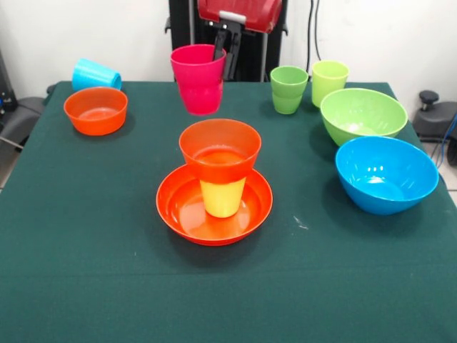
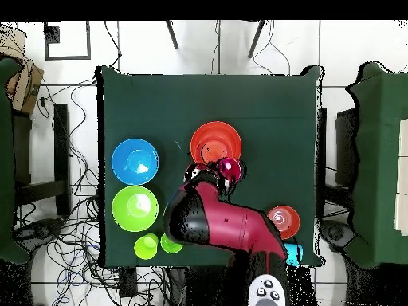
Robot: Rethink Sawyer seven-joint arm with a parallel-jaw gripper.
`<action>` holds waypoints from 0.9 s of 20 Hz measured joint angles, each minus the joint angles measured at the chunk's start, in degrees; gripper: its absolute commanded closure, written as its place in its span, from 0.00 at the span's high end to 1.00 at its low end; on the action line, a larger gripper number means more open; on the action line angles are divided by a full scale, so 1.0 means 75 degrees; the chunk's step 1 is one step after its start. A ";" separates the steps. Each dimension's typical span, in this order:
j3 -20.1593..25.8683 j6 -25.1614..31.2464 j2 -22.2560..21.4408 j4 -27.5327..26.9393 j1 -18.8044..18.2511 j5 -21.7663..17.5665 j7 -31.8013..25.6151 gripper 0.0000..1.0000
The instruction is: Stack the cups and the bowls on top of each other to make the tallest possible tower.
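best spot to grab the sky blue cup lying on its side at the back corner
Grip the sky blue cup across its round wall, near the middle, coming down from above. It lies tipped over, so the rim faces sideways and no top-down rim pinch is available.

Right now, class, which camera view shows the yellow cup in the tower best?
The front view: the yellow cup stands upright in the wide orange bowl, carrying a small orange bowl. From overhead, the orange bowls cover it entirely.
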 measured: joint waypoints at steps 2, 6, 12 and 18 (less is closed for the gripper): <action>-0.0026 0.0000 0.0106 -0.0108 0.0054 0.0032 0.0000 0.00; -0.0060 0.0057 0.0404 -0.0465 0.0247 0.0182 0.0000 0.00; -0.0060 0.0266 0.0610 -0.0771 0.0378 0.0307 0.0000 0.00; -0.0087 0.0691 0.0779 -0.1063 0.0573 0.0508 0.0000 0.00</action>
